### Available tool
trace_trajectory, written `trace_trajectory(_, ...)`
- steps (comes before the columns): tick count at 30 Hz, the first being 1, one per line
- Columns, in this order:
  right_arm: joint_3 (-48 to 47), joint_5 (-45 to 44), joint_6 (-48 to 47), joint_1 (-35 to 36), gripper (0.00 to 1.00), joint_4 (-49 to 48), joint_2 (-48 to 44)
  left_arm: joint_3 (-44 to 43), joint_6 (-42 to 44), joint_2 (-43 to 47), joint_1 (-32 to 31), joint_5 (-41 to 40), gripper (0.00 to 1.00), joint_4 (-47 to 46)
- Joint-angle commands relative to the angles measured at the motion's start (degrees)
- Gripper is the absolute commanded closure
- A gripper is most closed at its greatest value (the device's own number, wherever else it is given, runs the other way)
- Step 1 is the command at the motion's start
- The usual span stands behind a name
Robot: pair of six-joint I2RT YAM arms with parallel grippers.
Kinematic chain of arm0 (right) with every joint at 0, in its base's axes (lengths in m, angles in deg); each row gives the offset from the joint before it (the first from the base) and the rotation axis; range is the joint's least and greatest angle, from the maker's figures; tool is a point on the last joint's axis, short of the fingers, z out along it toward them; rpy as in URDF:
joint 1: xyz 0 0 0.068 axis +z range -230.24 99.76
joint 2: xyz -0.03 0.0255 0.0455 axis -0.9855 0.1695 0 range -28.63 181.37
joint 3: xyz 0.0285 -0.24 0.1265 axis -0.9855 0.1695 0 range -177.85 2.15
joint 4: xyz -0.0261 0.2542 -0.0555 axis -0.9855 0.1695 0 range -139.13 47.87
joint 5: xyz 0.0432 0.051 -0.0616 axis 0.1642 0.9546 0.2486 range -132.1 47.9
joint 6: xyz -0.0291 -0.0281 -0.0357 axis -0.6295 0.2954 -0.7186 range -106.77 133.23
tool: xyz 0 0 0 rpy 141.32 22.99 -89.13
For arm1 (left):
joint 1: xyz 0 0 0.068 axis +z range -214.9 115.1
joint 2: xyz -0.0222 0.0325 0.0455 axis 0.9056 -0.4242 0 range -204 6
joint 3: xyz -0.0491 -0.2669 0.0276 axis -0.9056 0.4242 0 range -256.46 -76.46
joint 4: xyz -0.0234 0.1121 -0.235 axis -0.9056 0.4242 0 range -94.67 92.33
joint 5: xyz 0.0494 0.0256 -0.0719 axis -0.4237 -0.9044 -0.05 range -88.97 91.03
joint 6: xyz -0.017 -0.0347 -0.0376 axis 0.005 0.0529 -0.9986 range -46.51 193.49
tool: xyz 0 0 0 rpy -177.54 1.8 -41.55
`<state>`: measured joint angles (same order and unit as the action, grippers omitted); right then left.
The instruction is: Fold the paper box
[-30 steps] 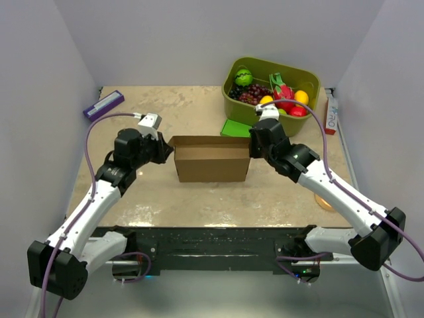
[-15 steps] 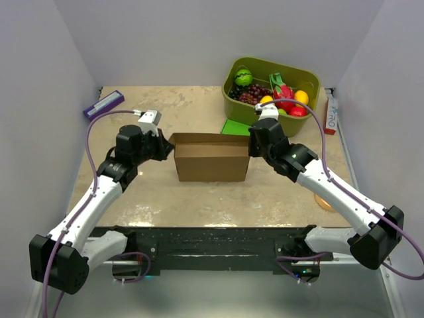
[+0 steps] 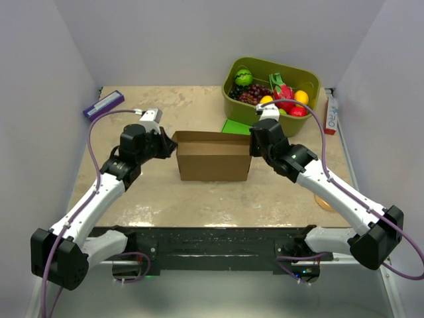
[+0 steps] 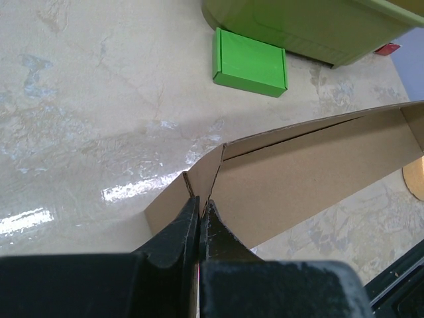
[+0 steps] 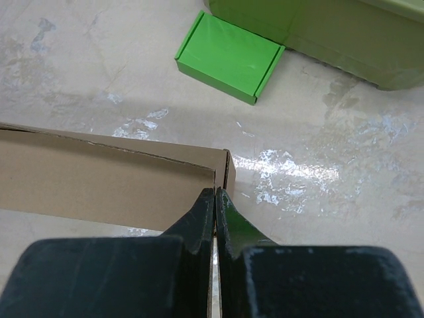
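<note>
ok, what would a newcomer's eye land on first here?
The brown paper box stands open-topped at the centre of the top view. The left hand is pinched shut on its left end and the right hand on its right end. Behind it, far right, sits an olive-green bin of bright fruit, with a small flat green box lying in front of it.

No text readable, white carton seemingly carries dark lettering, too small to read

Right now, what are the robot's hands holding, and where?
Both pinch the paper box: the left gripper its left end corner, the right gripper its right end corner.
</note>
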<state>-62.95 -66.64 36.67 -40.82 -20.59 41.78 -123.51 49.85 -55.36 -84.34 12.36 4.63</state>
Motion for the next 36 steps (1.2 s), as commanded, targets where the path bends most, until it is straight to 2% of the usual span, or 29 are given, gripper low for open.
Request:
trace_trajectory(1, 1.73, 1.33, -0.24, 0.31, 1.0, 1.44, -0.45, -1.82, -4.31, -0.33, -1.91, 1.77, 1.0, -5.52)
trace_trajectory(9, 2.87, 1.24, -0.06, 0.4, 1.0, 0.91, -1.24, -0.5, -6.42, -0.6, -3.4, -0.08, 1.0, -7.37)
trace_trajectory(27, 4.02, 0.98, 0.64, 0.66, 1.0, 0.82, -2.21, 4.68, -4.31, 1.42, -13.42, -18.79, 1.0, -5.96)
trace_trajectory(36, 4.1, 0.1, 1.34, 0.75, 1.0, 1.52, -2.91, 4.86, -3.87, -1.04, -19.32, -25.65, 1.0, -4.21)
